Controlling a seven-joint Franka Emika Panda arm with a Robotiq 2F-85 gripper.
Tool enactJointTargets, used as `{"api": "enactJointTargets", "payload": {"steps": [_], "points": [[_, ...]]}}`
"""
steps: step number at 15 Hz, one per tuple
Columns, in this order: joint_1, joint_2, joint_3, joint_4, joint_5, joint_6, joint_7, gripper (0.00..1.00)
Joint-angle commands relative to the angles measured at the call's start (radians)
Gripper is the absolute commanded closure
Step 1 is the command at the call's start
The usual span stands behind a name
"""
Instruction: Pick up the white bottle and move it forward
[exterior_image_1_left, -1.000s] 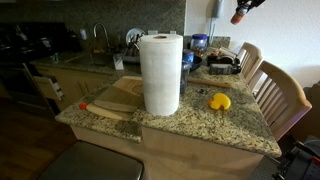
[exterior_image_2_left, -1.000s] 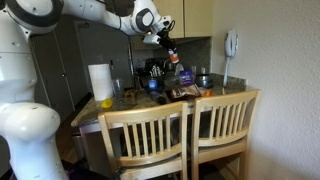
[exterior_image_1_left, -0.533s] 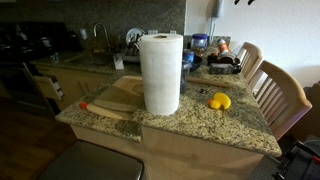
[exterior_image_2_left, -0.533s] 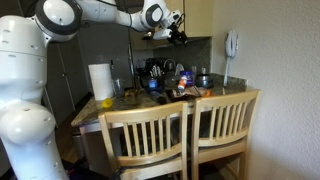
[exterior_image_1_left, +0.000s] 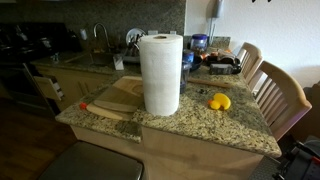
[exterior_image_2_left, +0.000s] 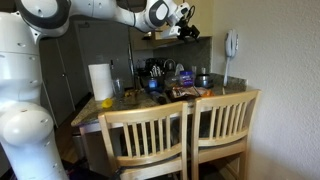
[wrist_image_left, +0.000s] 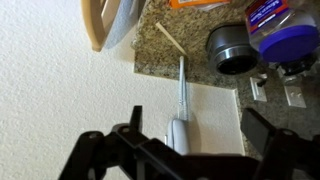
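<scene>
The clear jar (wrist_image_left: 285, 30) stands on the granite counter; from above I see its purple-blue lid. In an exterior view the clear jar (exterior_image_2_left: 185, 75) sits among the clutter at the wall end of the counter. My gripper (exterior_image_2_left: 190, 28) hangs high above it, close to the wall. In the wrist view my gripper (wrist_image_left: 195, 150) is open, its dark fingers (wrist_image_left: 130, 135) spread wide with nothing between them. It touches nothing.
A tall paper towel roll (exterior_image_1_left: 160, 72), a yellow object (exterior_image_1_left: 219, 101) and a wooden board (exterior_image_1_left: 110, 100) sit on the counter. A metal cup (wrist_image_left: 232, 50) stands beside the jar. A wall phone (exterior_image_2_left: 231, 43) hangs nearby. Two wooden chairs (exterior_image_2_left: 180, 130) stand at the counter's edge.
The gripper has risen a little towards the wall. Its jaws have opened, and the object it gripped a second ago is no longer in it.
</scene>
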Motion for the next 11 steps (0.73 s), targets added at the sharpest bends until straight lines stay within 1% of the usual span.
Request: {"api": "enactJointTargets", "payload": {"steps": [1,2,3,5,7,9,10,11], "points": [[0.024,-0.073,-0.011,-0.078,-0.132,-0.045,0.002,0.0],[-0.012,-0.091,0.042,-0.091,-0.099,-0.096,-0.059,0.0],[-0.016,-0.112,0.06,-0.114,-0.049,-0.124,-0.109,0.0],[-0.02,-0.144,0.084,-0.146,0.053,-0.18,-0.209,0.0],[-0.017,-0.173,0.093,-0.168,0.145,-0.267,-0.306,0.0],[-0.014,-0.192,0.09,-0.183,0.188,-0.376,-0.372,0.0],[-0.01,-0.146,0.088,-0.125,0.147,-0.318,-0.3,0.0],[-0.009,-0.155,0.087,-0.134,0.16,-0.352,-0.323,0.0]]}}
